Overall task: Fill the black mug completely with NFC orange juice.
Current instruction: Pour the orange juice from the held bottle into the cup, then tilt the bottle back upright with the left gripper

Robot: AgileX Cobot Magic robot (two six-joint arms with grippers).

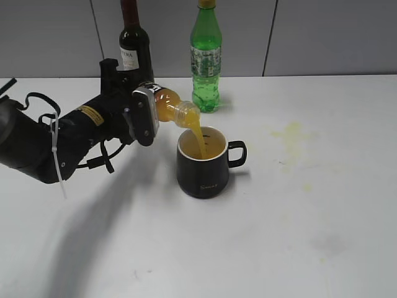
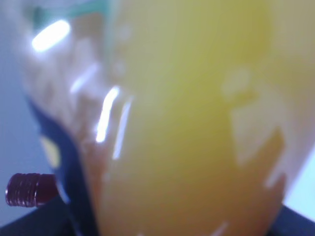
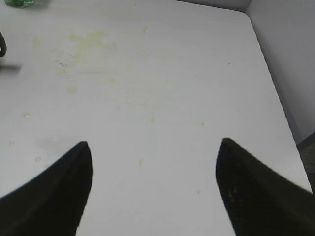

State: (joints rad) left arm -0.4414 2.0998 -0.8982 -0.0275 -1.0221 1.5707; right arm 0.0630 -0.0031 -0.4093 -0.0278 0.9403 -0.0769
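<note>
The black mug stands mid-table, its handle pointing right and its cream inside partly filled with orange liquid. My left gripper is shut on the NFC orange juice bottle, which lies tipped on its side with its neck over the mug's left rim. A stream of juice falls from the neck into the mug. The left wrist view is filled by the blurred orange bottle. My right gripper stands open over bare table, out of the exterior view.
A dark wine bottle and a green soda bottle stand at the back behind the left arm and mug. Yellowish juice stains mark the white table right of the mug. The table's right edge shows in the right wrist view.
</note>
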